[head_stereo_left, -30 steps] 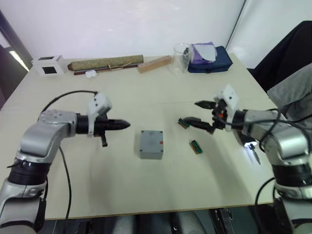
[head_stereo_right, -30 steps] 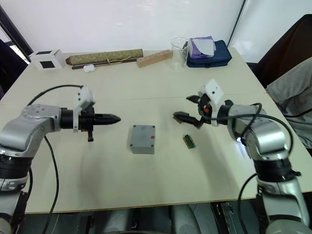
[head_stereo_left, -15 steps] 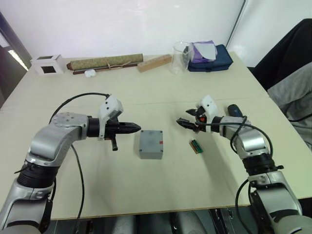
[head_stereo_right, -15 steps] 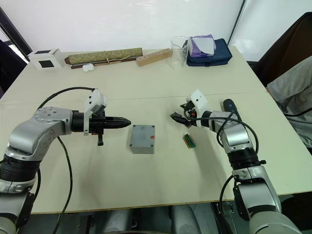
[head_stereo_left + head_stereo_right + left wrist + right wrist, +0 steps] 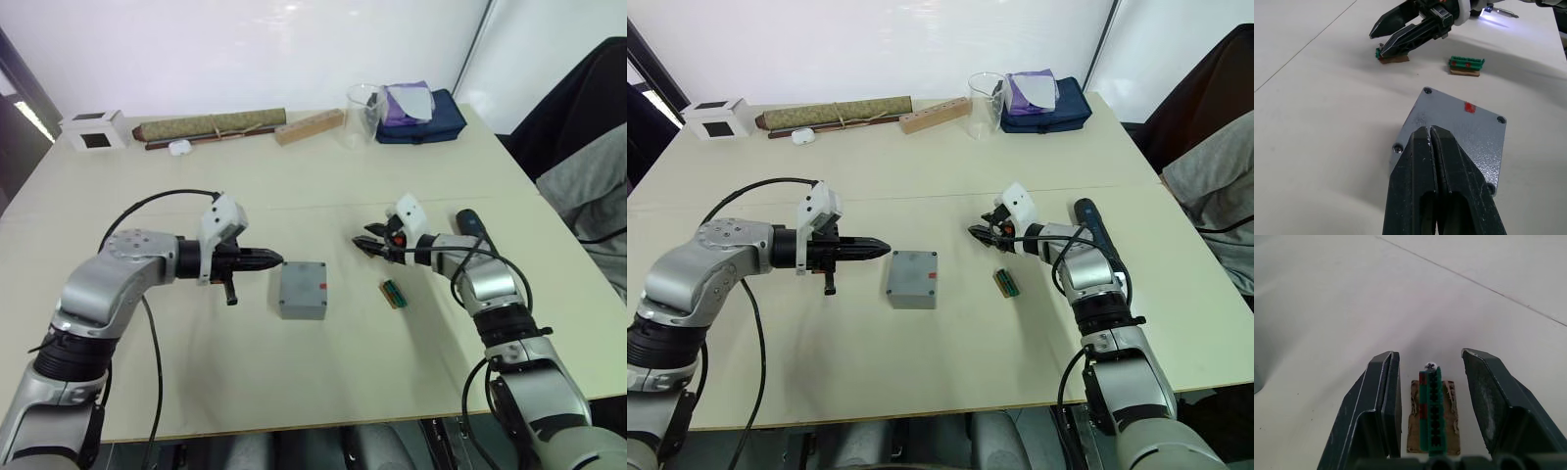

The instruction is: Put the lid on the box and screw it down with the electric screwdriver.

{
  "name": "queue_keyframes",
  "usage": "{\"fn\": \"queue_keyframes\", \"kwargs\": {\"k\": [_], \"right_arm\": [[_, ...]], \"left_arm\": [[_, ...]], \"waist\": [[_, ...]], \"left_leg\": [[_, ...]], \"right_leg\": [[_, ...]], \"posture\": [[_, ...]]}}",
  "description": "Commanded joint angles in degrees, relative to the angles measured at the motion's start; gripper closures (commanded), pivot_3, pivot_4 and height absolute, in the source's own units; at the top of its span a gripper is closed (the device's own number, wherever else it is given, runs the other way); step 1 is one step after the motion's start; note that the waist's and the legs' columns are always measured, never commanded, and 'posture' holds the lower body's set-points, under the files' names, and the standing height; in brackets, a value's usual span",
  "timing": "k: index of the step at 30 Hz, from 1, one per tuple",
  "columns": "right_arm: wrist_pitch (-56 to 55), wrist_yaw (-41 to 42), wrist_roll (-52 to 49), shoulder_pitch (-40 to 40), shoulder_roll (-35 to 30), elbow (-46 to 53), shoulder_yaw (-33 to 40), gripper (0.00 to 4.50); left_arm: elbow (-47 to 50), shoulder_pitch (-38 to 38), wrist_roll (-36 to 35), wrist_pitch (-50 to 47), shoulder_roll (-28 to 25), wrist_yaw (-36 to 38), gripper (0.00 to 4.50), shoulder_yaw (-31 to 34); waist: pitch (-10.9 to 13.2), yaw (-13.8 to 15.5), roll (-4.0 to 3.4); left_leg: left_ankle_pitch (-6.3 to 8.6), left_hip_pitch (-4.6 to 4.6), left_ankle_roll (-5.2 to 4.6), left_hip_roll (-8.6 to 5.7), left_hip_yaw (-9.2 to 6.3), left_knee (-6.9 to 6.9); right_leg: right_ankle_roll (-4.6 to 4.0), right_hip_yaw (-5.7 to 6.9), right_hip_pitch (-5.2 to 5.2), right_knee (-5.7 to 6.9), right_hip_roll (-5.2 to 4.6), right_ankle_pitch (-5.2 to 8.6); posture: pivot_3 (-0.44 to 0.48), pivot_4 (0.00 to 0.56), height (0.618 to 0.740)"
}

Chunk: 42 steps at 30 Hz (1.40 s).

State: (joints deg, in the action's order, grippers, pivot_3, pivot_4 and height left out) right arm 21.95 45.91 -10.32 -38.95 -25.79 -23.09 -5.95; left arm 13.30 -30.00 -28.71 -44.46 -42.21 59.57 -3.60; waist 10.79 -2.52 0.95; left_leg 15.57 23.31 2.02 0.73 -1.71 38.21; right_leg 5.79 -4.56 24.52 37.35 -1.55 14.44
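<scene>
grey box point(image 5: 303, 289) (lidded), screwdriver point(image 5: 1095, 227) lying flat

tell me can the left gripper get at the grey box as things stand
Probably yes. The left gripper, fingers shut, points straight at the box, which lies just ahead of its tips on bare table. Nothing stands between them; the right gripper is off to the other side.

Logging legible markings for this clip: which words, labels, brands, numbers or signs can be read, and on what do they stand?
No readable text in any view.
Small square grey plastic box: a red mark, no letters legible.
White cube with a black square face: no print legible.
Dark blue pouch: no brand legible.
</scene>
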Motion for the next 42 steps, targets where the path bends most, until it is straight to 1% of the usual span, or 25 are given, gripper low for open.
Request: {"fn": "queue_keyframes", "kwargs": {"k": [1, 2, 3, 5, 8, 9, 24, 30, 31, 32, 34, 37, 40, 42], "right_arm": [[-1.1, 0.6, 0.0, -1.8, 0.2, 0.2, 0.8, 2.24], [-1.3, 0.4, 0.2, -1.9, 0.3, -0.2, 0.8, 2.51], [-1.6, 0.5, 0.4, -1.9, 0.4, -0.6, 0.7, 2.51], [-2.0, 0.6, 0.7, -2.1, 0.5, -1.1, 0.5, 3.09], [-2.4, 0.6, 0.9, -2.2, 0.7, -1.5, 0.6, 4.30], [-2.8, 0.7, 0.9, -2.2, 0.7, -1.5, 0.7, 4.46], [-4.7, 2.9, -0.6, -0.8, 0.3, 2.0, 2.4, 4.46], [-4.0, 2.5, -2.7, -1.0, 0.5, 5.9, 4.6, 4.46], [-2.7, 2.5, -3.8, -0.2, 0.6, 9.7, 4.7, 4.46], [-0.5, 2.4, -4.9, 1.5, 0.7, 15.5, 4.2, 4.46], [3.1, 2.1, -6.5, 4.3, 0.7, 24.0, 3.3, 4.46], [7.5, 1.0, -8.2, 7.8, 0.9, 32.0, 2.2, 4.46], [11.9, -0.8, -10.1, 10.8, 1.2, 38.8, 1.3, 4.46], [13.5, -1.8, -10.1, 12.2, 1.5, 41.4, 0.0, 4.46]], "left_arm": [[0.9, 0.0, 0.2, 1.0, -0.4, -0.3, 4.50, 0.3], [1.0, 0.1, 0.2, 1.0, -0.5, -0.4, 4.50, 0.3], [1.1, 0.1, 0.2, 0.9, -0.5, -0.4, 4.50, 0.3], [1.1, 0.1, 0.3, 0.9, -0.4, -0.5, 4.50, 0.3], [1.2, 0.3, 0.4, 0.9, -0.4, -0.5, 4.50, 0.3], [1.2, 0.3, 0.5, 0.9, -0.4, -0.6, 4.50, 0.3], [0.4, 0.7, 0.8, 1.5, 0.2, -0.8, 4.50, -0.2], [0.5, 0.7, 0.6, 1.3, 0.2, -0.8, 4.50, 0.0], [0.8, 0.8, -0.4, 0.8, 0.4, -0.9, 4.50, 0.8], [1.8, 1.7, -1.2, 0.3, -0.5, 0.0, 4.50, 1.4], [3.2, 3.3, -2.1, -0.2, -2.2, 1.4, 4.50, 2.1], [3.7, 4.9, -2.2, 0.3, -4.1, 2.5, 4.50, 2.0], [4.3, 5.7, -3.7, -0.5, -3.9, 1.8, 4.50, 2.7], [4.7, 6.4, -4.0, -0.5, -3.5, 1.1, 4.50, 2.8]], "waist": [[0.0, 0.0, 0.00], [0.0, -0.1, 0.00], [0.0, -0.1, 0.00], [0.0, -0.1, 0.00], [0.0, -0.1, 0.00], [0.0, -0.1, 0.00], [0.0, -0.1, 0.00], [0.0, -0.1, -0.01], [0.0, -0.1, -0.01], [0.0, 0.0, -0.01], [0.0, -0.1, -0.01], [0.0, -0.1, -0.01], [0.0, 0.2, -0.01], [0.0, 0.2, 0.00]], "left_leg": [[0.00, 0.00, 0.00, 0.00, 0.00, 0.00], [0.00, 0.00, 0.00, 0.00, 0.00, 0.00], [0.00, 0.00, 0.00, 0.00, -0.01, 0.00], [0.00, 0.00, 0.00, 0.00, -0.01, 0.00], [0.00, -0.01, 0.00, 0.00, 0.00, 0.00], [0.00, -0.01, 0.00, 0.00, 0.00, 0.00], [0.00, -0.01, 0.01, 0.00, -0.01, 0.00], [0.00, -0.01, 0.01, 0.00, -0.01, 0.00], [0.00, -0.01, 0.01, 0.00, -0.01, 0.00], [0.00, -0.01, 0.01, 0.00, -0.01, 0.00], [0.00, 0.00, 0.01, 0.01, -0.05, -0.02], [0.00, 0.00, 0.01, 0.06, -0.06, -0.04], [-0.01, -0.02, 0.02, 0.03, -0.07, 0.00], [-0.01, -0.02, 0.02, 0.02, -0.08, 0.03]], "right_leg": [[0.00, 0.00, 0.00, 0.00, 0.00, 0.00], [0.00, 0.00, 0.00, 0.00, 0.00, 0.00], [0.00, 0.00, 0.00, 0.00, 0.01, 0.00], [0.00, 0.00, 0.00, 0.00, 0.01, 0.00], [0.00, 0.00, 0.00, 0.00, 0.01, 0.00], [0.00, 0.00, 0.00, 0.00, 0.01, 0.00], [0.00, 0.00, 0.00, 0.02, 0.01, 0.00], [0.00, 0.00, 0.00, 0.02, 0.01, 0.00], [0.00, 0.00, 0.00, 0.02, 0.01, 0.00], [0.00, 0.00, 0.00, 0.02, 0.01, 0.00], [-0.01, 0.01, 0.00, 0.02, 0.01, 0.01], [-0.01, 0.01, 0.01, 0.01, 0.04, 0.02], [-0.01, 0.04, -0.01, 0.08, 0.01, 0.01], [-0.01, 0.05, -0.03, 0.08, 0.00, 0.01]], "posture": [[0.000, 0.150, 0.740], [0.000, 0.150, 0.740], [0.000, 0.150, 0.740], [0.000, 0.150, 0.740], [0.000, 0.150, 0.740], [0.000, 0.150, 0.740], [0.000, 0.150, 0.740], [0.000, 0.150, 0.740], [0.000, 0.150, 0.740], [0.000, 0.150, 0.740], [0.000, 0.150, 0.740], [0.000, 0.150, 0.740], [0.000, 0.150, 0.740], [0.000, 0.150, 0.740]]}}
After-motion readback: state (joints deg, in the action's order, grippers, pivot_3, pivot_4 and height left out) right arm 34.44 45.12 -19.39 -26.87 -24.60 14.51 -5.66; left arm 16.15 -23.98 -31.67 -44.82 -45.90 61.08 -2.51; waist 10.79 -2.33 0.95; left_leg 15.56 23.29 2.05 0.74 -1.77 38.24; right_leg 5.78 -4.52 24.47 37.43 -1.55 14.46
